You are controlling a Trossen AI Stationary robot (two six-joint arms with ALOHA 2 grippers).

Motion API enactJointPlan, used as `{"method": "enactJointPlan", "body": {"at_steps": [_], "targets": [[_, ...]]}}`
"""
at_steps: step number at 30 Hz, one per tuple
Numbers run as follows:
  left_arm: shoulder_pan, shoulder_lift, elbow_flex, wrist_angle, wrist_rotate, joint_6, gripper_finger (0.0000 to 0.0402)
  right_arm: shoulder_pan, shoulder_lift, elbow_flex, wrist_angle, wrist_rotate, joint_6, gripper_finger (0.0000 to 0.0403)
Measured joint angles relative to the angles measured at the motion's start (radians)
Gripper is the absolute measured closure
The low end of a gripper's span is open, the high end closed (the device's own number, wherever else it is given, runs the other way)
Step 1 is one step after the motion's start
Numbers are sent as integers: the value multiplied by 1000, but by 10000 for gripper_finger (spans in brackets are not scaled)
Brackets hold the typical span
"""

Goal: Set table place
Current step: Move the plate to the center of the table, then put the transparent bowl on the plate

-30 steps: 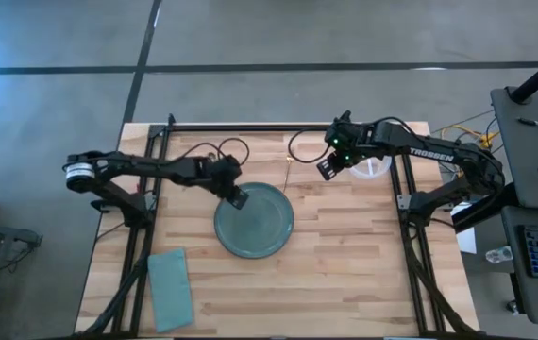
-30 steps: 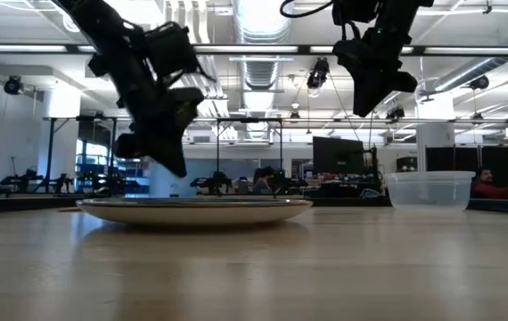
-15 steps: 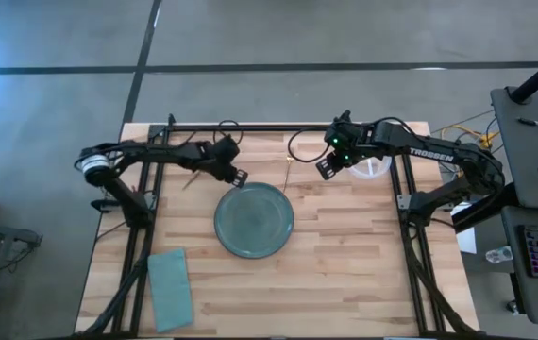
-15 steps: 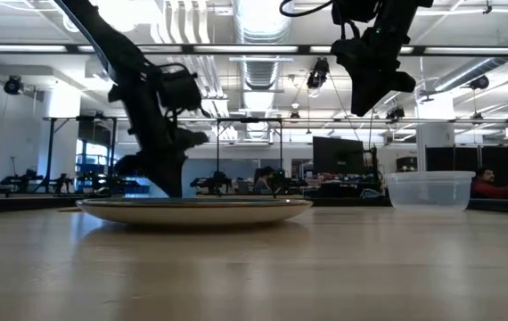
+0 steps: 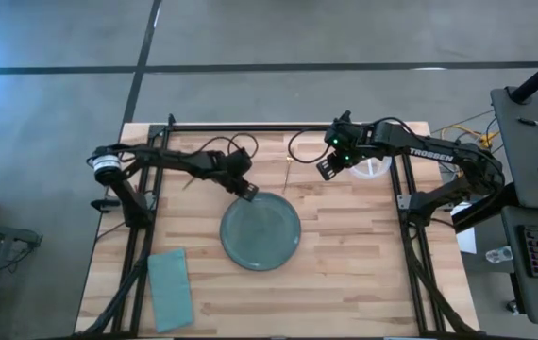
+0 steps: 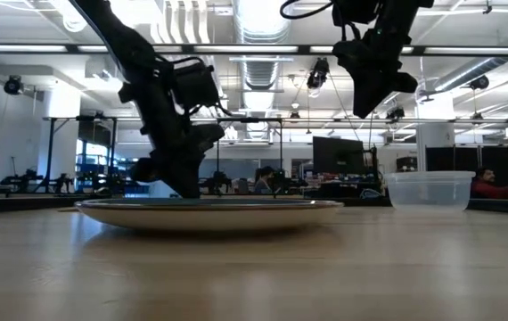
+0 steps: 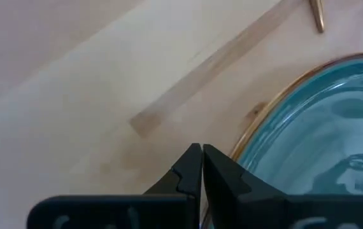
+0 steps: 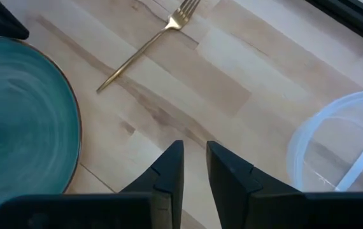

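A round teal plate (image 5: pixel 260 232) with a thin gold rim lies flat on the table (image 5: pixel 363 274), near its middle. My left gripper (image 5: pixel 247 192) is shut and low at the plate's far-left rim; the left wrist view shows the gripper (image 7: pixel 200 151) right beside that rim. A gold fork (image 8: pixel 149 48) lies on the wood beyond the plate. My right gripper (image 5: pixel 327 168) hangs high above the table's far right part. In the right wrist view the gripper (image 8: pixel 194 152) stands slightly open, with only bare wood in the gap. My left gripper meets the plate's far-left rim (image 7: pixel 248 130) with the outer side of one shut finger (image 7: pixel 223 172). The fingers slant down from the table's far left. The plate lies flat on the table.
A clear plastic container (image 5: pixel 371 168) stands at the far right, close to my right gripper. A folded teal napkin (image 5: pixel 169 288) lies at the near left corner. Bare wood stretches right of the plate and toward the near edge.
My left gripper, shut throughout, drew back off the plate toward the far edge. It then came down against the plate's far-left rim. The plate has slid a little toward the table's right and near edges, staying flat.
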Motion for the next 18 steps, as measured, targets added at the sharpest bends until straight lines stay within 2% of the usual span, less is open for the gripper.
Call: {"method": "enactJointPlan", "body": {"at_steps": [3,7,18], "targets": [[-31,-5,-3,27,-11,-29,402,0,0,-2,0,0,0,341],[-61,-8,-2,93,48,-55,402,0,0,-9,-1,-1,0,339],[-86,-21,-4,187,109,-82,402,20,-1,-70,-2,-19,0,338]]}}
